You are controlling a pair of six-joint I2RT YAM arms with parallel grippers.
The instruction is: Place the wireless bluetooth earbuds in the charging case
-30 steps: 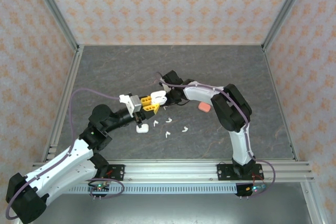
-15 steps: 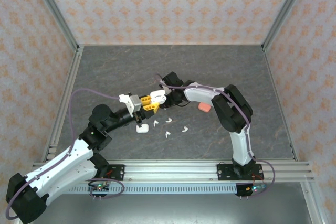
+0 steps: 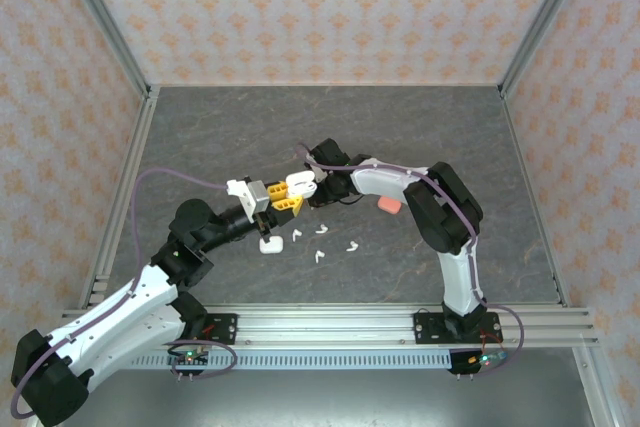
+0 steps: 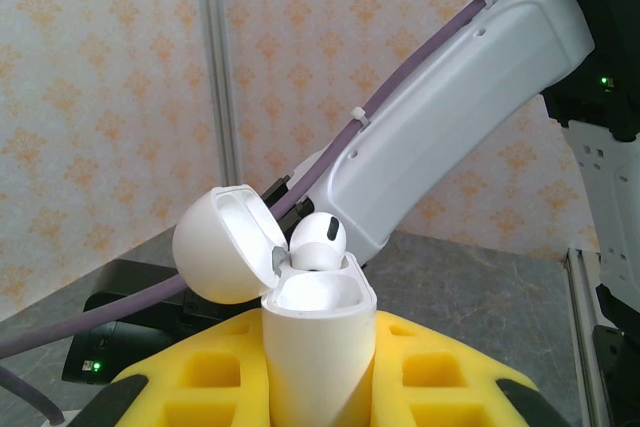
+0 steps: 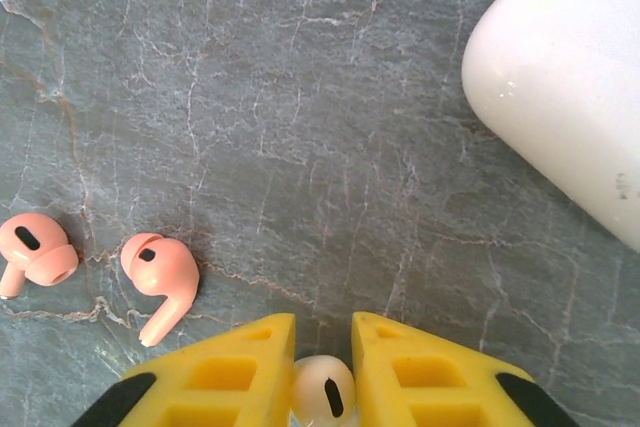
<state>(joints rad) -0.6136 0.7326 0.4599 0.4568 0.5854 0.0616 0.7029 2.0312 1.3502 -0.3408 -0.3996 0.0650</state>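
The left end effector (image 4: 318, 367) clamps an upright white charging case (image 4: 320, 332), its lid (image 4: 222, 247) tipped open and a white earbud (image 4: 318, 240) seated at its rim. Just beside the case, the right end effector (image 5: 324, 347) pinches a second earbud (image 5: 325, 389). Two pink earbuds (image 5: 160, 272) lie near the case. Four loose white earbuds (image 3: 322, 230) lie on the arm-base side of it, with bare table (image 3: 300, 127) beyond.

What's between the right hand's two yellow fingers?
A white earbud, pinched between the right hand's yellow fingers; the right wrist view shows it.
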